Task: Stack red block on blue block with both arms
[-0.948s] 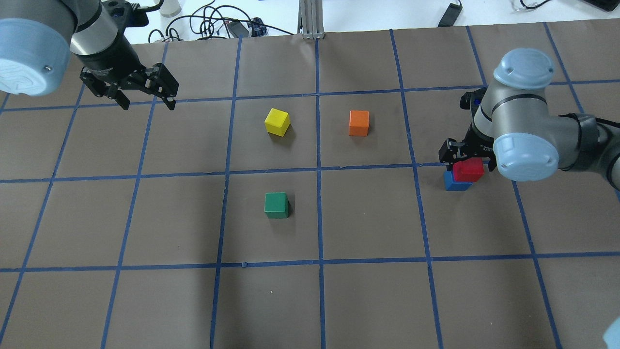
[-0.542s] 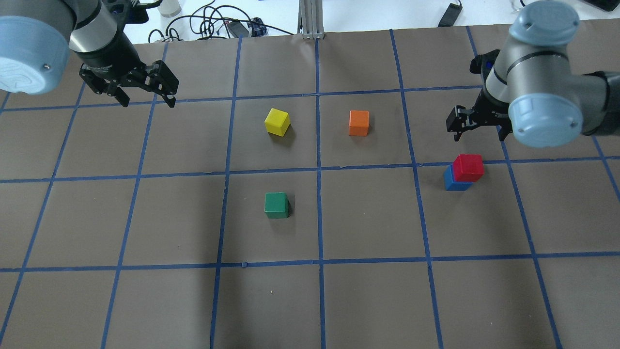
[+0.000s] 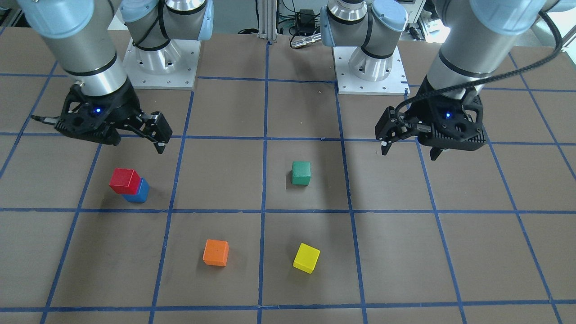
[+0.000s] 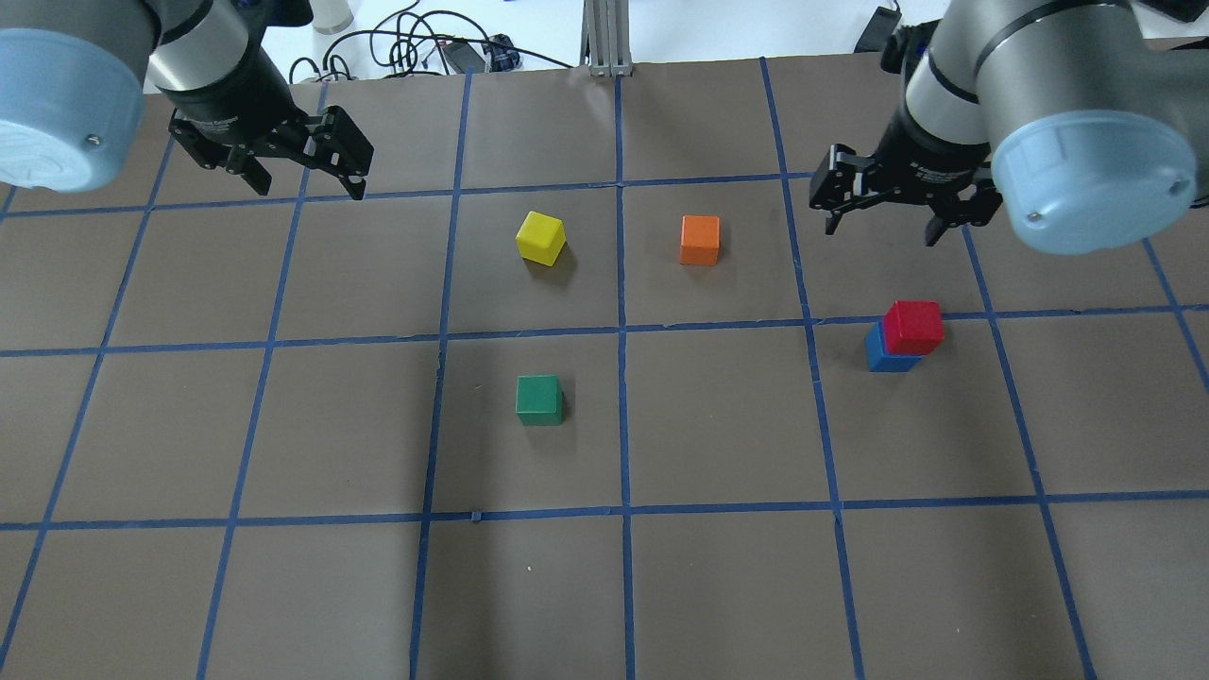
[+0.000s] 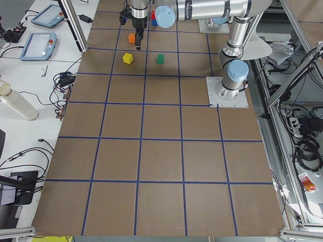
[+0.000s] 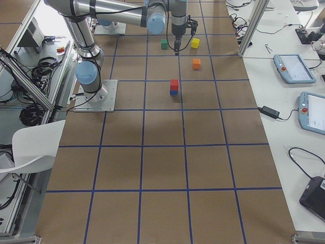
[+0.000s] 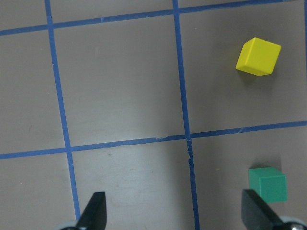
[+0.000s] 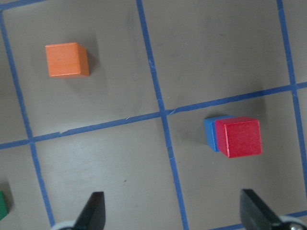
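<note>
Reading the front-facing view from its left edge, your right gripper (image 3: 137, 144) hangs spread and empty, above the table (image 3: 396, 252) and just robot-side of the stack, touching nothing. Below it the red block (image 3: 123, 180) rests on the blue block (image 3: 138, 192), so the stacking looks done. Both look like light, rigid, matte cubes that should not slip. If you must re-seat the red one, pinch two opposite side faces at mid-height and lift straight up so you don't drag the blue. Further right, the orange cube (image 3: 216, 252), green cube (image 3: 300, 173) and yellow cube (image 3: 306, 258) sit well apart, blocking nothing. At the far right your left gripper (image 3: 408, 153) is likewise spread, holding nothing.
</note>
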`<state>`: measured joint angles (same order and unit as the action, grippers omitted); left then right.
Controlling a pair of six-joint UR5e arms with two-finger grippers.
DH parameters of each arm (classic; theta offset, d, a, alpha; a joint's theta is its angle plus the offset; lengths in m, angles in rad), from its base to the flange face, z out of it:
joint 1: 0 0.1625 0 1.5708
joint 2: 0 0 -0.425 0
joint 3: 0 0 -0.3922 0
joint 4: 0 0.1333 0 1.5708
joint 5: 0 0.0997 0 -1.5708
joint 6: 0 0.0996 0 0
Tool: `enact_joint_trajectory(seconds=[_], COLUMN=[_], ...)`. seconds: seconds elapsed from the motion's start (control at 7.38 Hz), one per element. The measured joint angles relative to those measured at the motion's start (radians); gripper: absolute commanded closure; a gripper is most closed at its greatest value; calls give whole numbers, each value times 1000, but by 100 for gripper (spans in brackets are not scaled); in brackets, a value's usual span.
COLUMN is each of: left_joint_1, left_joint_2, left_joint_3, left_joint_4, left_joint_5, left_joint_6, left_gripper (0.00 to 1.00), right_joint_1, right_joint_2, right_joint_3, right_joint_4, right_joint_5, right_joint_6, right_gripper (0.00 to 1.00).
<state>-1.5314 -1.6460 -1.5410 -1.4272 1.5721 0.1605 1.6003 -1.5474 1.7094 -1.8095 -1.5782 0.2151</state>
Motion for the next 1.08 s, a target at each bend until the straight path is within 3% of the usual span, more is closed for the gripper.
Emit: enact_joint_trajectory(seconds=[1.08], left_joint_1=[-23], left_joint_2=[45], left_joint_3=[-23], left_joint_4=[-14], left_joint_5=[9], left_joint_6=[-19], left_gripper=[0], right_joint_1=[40], right_joint_2=[83], right_joint_3=[-252], right_joint_4=[232], right_joint_5=[25], right_joint_6=[34], right_gripper=[3])
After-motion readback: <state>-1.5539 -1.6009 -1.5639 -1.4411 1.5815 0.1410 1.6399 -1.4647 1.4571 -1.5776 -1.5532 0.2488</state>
